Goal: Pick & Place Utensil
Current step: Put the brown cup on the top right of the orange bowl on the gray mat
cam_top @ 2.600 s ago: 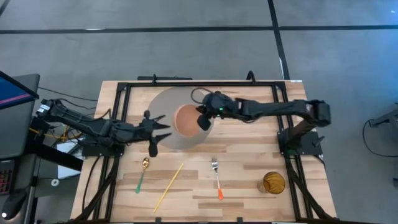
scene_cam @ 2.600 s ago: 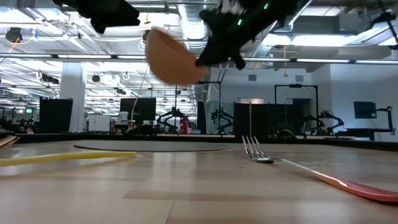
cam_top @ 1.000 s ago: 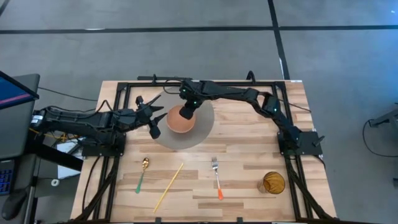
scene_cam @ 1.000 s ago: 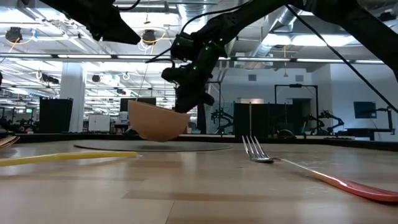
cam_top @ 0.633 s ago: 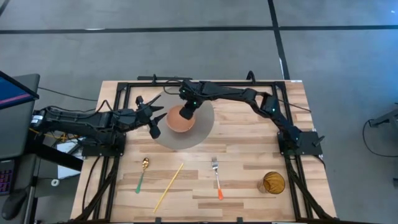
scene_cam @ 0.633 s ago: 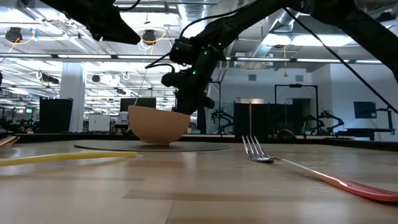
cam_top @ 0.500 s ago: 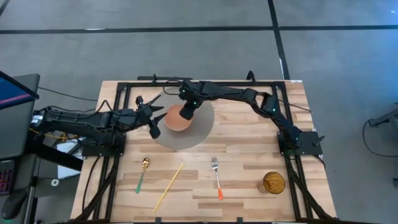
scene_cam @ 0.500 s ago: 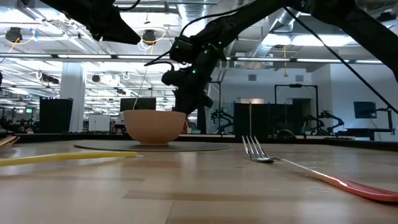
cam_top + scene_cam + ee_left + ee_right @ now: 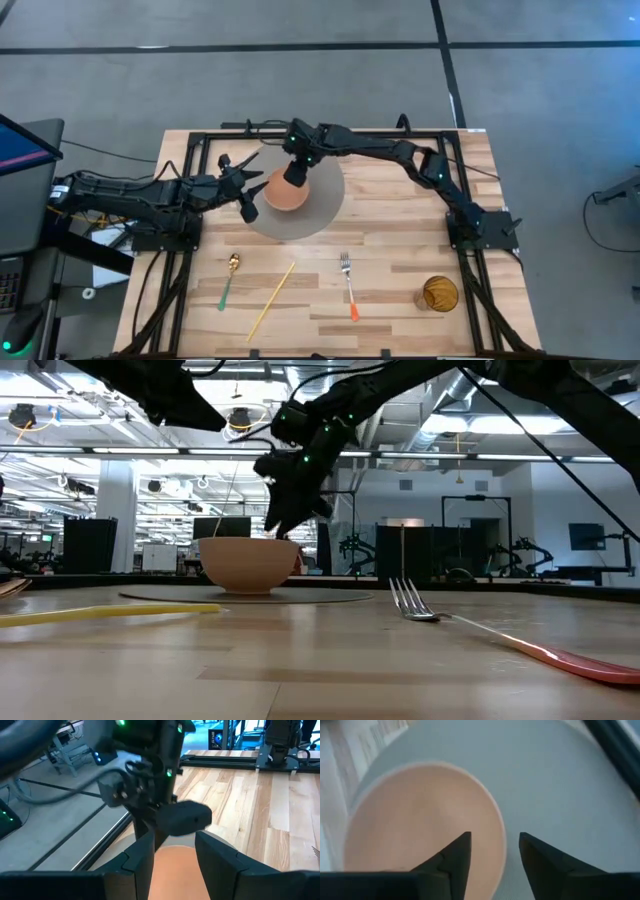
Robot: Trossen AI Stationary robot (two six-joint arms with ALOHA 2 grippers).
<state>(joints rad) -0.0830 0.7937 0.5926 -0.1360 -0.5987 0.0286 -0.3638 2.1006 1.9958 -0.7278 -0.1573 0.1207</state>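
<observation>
The right gripper (image 9: 296, 172) hovered just above the far rim of the bowl (image 9: 287, 192), its two fingers (image 9: 451, 856) spread apart with nothing between them; the rim passed beneath the gap, so the bowl appeared released and stood upright on the round grey mat (image 9: 325, 205). The left gripper (image 9: 247, 190) waited just beside the bowl on its other side, fingers (image 9: 141, 855) likewise spread wide and empty, the bowl showing between and beyond them. The utensils of the task lay well apart from both sets of fingers, on the bare wood of the table (image 9: 400, 260) at its near edge: a spoon (image 9: 228, 280) with a green handle, a yellow chopstick (image 9: 271, 299) and a fork (image 9: 349, 284) with an orange handle. The step in hand seemed to be the withdrawal from the bowl before a utensil was fetched. To do it well, the right fingers should lift straight up until clear of the rim before travelling sideways, since a sideways start could catch the rim and tip or drag the bowl off the mat; the left fingers should likewise keep clear of its wall. Count: one bowl, one mat, one spoon, one fork, one chopstick, one amber glass (image 9: 439, 293) near the table's corner, and two arms.
</observation>
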